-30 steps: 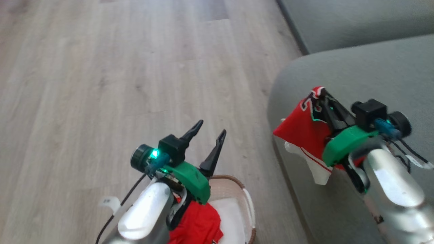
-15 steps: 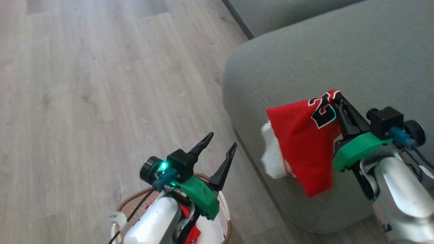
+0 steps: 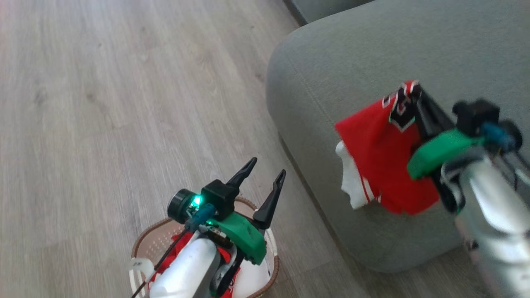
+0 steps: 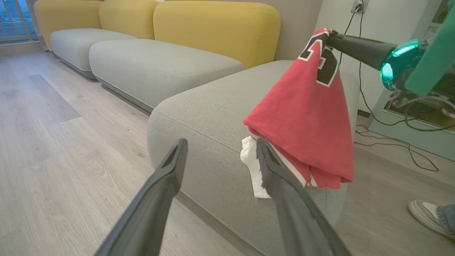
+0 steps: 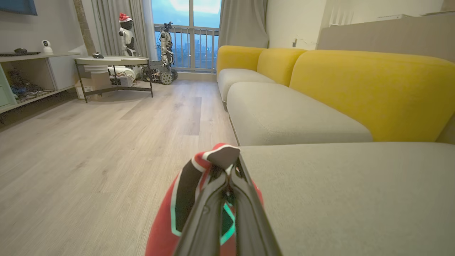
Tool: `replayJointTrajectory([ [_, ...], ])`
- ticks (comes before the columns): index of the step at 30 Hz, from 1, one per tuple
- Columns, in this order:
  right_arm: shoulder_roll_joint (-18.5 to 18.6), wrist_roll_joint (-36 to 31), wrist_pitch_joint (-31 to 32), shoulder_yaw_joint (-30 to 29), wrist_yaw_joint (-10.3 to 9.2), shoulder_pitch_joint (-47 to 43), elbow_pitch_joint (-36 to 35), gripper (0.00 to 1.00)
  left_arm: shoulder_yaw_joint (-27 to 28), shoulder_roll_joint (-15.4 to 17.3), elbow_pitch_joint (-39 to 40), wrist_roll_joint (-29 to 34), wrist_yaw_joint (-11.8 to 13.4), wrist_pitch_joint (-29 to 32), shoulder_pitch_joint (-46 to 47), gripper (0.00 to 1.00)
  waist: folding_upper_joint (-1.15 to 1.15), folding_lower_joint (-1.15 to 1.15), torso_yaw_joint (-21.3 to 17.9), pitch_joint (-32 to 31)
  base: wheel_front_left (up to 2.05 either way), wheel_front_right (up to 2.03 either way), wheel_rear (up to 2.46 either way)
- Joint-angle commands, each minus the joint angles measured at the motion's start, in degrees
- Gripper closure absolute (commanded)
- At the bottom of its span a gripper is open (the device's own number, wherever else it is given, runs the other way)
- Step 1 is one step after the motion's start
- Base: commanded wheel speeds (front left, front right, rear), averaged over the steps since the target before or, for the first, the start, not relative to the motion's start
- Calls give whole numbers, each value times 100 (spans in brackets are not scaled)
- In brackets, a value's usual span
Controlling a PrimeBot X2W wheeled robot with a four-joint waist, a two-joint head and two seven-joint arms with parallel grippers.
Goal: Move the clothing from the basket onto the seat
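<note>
The right hand (image 3: 416,89) clamps the clothing (image 3: 385,165), which hangs beneath it at the seat (image 3: 352,54) edge.

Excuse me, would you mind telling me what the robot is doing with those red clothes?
It is moving sports clothing from a laundry basket to a sofa seat. The right gripper has its jaws shut on a red sports garment with a black-and-white number. The garment hangs at the near corner of the grey-green seat and is not yet released. The left gripper is open and empty above the basket on the floor, where more red clothing lies.
</note>
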State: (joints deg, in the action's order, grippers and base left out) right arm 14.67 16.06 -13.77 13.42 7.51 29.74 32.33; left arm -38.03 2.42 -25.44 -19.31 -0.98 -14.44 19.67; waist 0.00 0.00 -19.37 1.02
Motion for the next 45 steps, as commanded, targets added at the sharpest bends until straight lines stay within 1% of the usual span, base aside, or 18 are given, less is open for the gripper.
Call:
replayJointTrajectory([
  [1,68,-7,8,132,-2,560,-108,100,257,46,229,92,42,-56,313,0,0,0,164,176,0,0,0],
  [4,227,52,54,208,-2,1179,56,100,386,56,333,233,67,-56,403,0,0,0,369,484,0,0,0],
  [7,444,92,61,138,-2,1853,258,100,492,130,475,395,89,-56,511,0,0,0,593,852,0,0,0],
  [12,756,139,37,-197,-2,2962,670,100,609,334,715,617,104,-56,719,0,0,0,904,1540,0,0,0],
  [16,1021,42,2,-516,-2,3763,1027,100,634,458,894,752,122,-56,907,0,0,0,1102,2067,0,0,0],
  [21,1355,-236,-29,-910,-2,4496,1545,100,591,540,1117,896,148,-46,1119,0,0,0,1322,2633,0,0,0],
  [26,1594,-630,-77,-1451,-2,4879,2102,100,504,580,1275,1023,171,-14,1261,0,0,0,1479,3063,0,0,0],
  [27,1594,-630,-77,-1451,-2,4879,2102,100,504,580,1275,1023,171,-14,1261,0,0,0,1479,3063,0,0,0],
  [29,1639,-785,-95,-1701,-2,4918,2296,100,461,591,1321,1068,178,-1,1298,0,0,0,1527,3197,0,0,0],
  [32,1596,-1002,-114,-2012,-2,4853,2515,100,437,626,1365,1103,201,13,1320,0,0,0,1549,3344,0,0,0],
  [38,1250,-1300,-121,-2626,-2,4424,2745,100,435,728,1433,1123,243,15,1300,0,0,0,1506,3489,0,0,0],
  [42,971,-1572,-121,-2803,-2,4150,2851,100,415,793,1453,1128,253,18,1266,0,0,0,1454,3503,0,0,0],
  [43,916,-1637,-121,-2822,-2,4098,2917,92,402,804,1453,1131,253,31,1261,0,0,0,1440,3500,0,0,0],
  [44,877,-1692,-122,-2848,-2,4062,2956,80,391,807,1457,1131,257,48,1258,0,0,0,1428,3497,0,0,0],
  [45,852,-1744,-122,-2877,-2,4032,2972,56,382,804,1466,1127,261,61,1260,0,0,0,1419,3496,0,0,0],
])
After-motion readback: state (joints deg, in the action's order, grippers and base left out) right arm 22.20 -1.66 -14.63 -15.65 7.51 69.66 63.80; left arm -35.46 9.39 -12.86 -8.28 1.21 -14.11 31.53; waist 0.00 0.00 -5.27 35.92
